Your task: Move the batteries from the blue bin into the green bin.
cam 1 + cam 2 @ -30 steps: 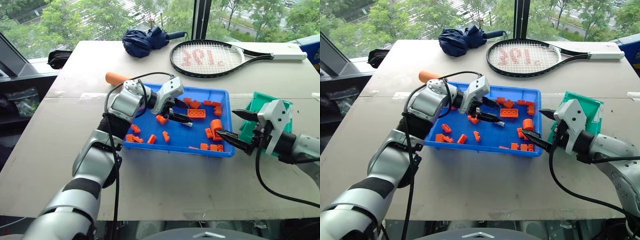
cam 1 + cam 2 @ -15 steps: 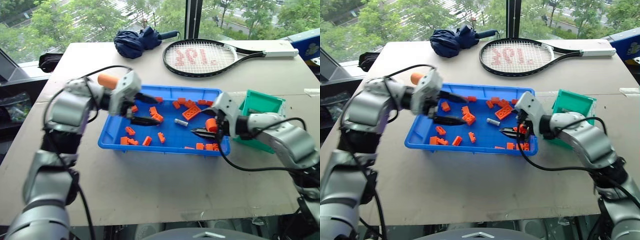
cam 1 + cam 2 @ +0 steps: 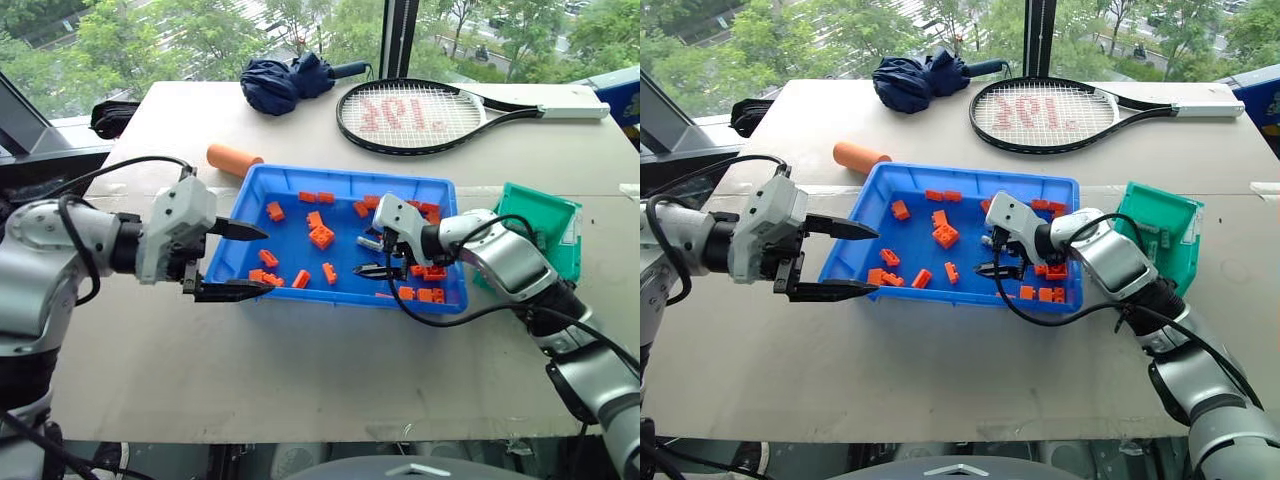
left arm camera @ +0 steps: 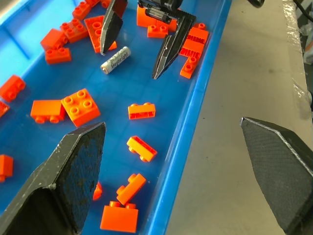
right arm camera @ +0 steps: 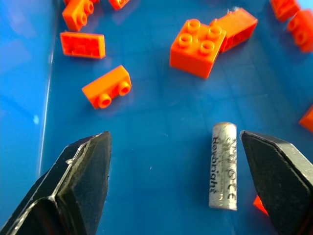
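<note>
One battery is what I can make out, a little silver cylinder lying flat on the floor of the blue bin, roughly center-right of the tray in the head views and loose among the orange toy bricks. The right hand is down inside the bin with its black fingers spread wide on either side of that battery, one fingertip close beside it, not touching as far as I can tell. Nothing's gripped.

The left hand sits at center-left of the frame, over the bin's left rim, fingers wide apart and empty, one above the rim and one over the table just outside it.

The green bin is at the right, just beside the blue bin's right end, partly hidden behind the right arm, so I can't see what's in it.

Along the top of the frame there's a tennis racket and a folded navy umbrella, and an orange cylinder lies on the table just off the blue bin's upper-left corner.
</note>
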